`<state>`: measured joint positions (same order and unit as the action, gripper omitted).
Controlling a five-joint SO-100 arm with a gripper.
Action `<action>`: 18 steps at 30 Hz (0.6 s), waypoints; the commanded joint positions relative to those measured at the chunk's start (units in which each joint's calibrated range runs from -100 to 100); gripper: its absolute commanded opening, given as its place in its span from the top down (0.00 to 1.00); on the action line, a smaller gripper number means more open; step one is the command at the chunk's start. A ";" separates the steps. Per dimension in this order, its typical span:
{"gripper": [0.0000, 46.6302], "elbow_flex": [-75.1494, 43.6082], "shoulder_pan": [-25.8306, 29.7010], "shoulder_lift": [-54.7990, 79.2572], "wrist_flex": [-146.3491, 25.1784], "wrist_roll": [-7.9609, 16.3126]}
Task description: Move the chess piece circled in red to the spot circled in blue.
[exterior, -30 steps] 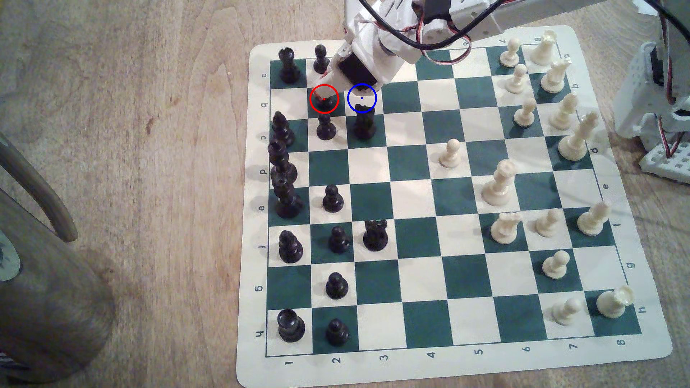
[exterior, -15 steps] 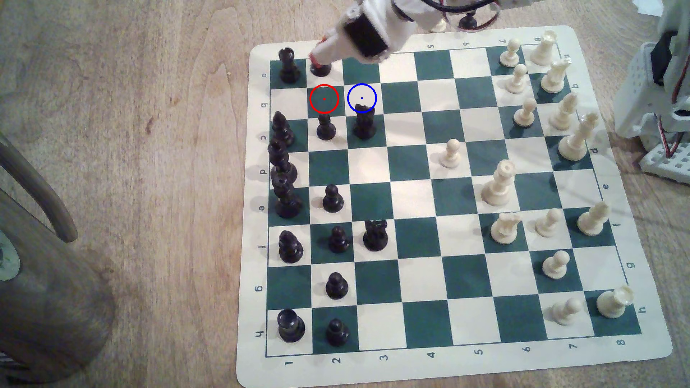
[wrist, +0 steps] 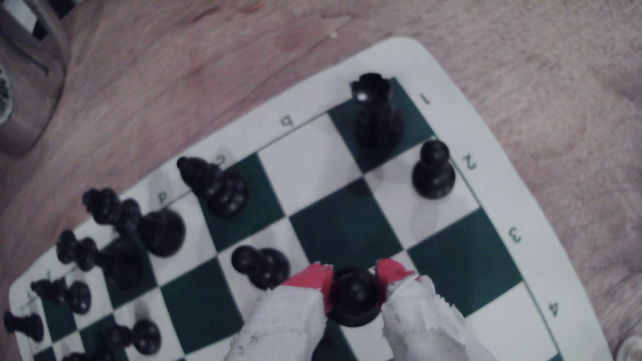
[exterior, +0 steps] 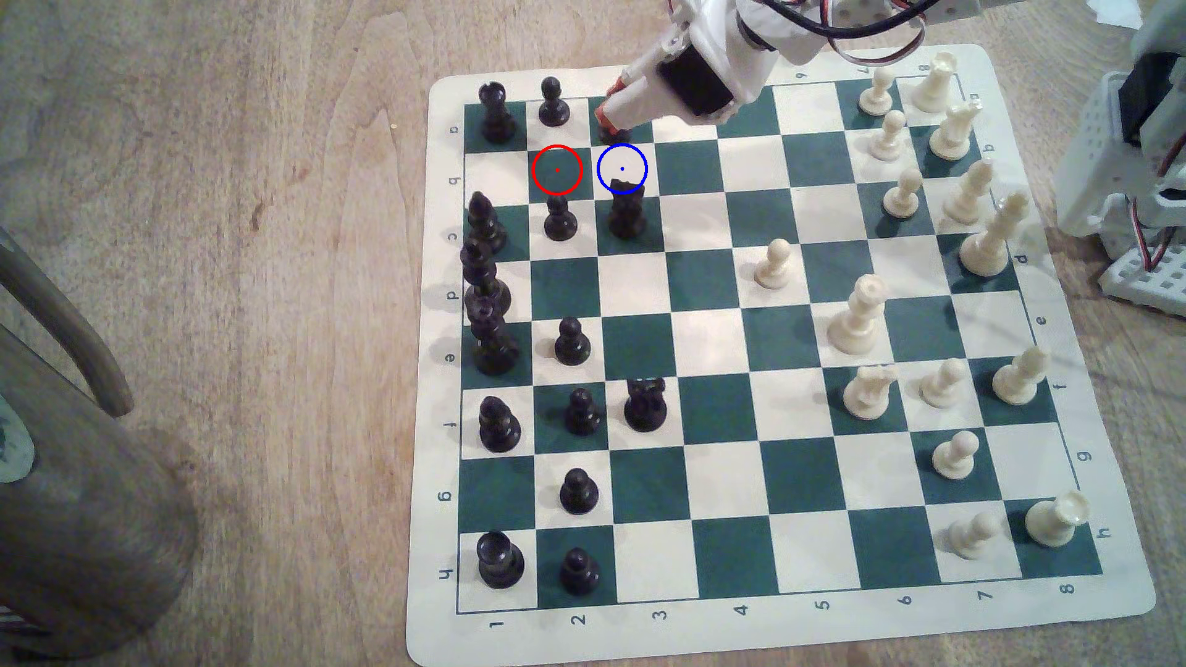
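Nearby, a black knight (exterior: pixel 626 215) crowds the blue-ringed spot (exterior: pixel 622 168); the gripper (wrist: pixel 352 283), red-tipped, clamps the glossy ball-headed pawn (wrist: pixel 353 295) just beyond that square.

Scuffed wooden tabletop (exterior: pixel 224 256), warm light

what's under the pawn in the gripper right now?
In the wrist view the black pawn, clamped in the gripper, hangs over a cream square beside the dark green ones. Its base covers what lies directly beneath. The blue-ringed square is bare.
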<state>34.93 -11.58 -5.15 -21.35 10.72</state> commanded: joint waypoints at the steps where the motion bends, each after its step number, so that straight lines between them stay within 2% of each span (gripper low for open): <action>1: 1.00 -1.75 -0.35 -0.03 1.45 -0.54; 18: 1.00 -0.75 -0.19 5.07 1.62 -1.56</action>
<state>34.93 -11.87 0.63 -20.96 9.45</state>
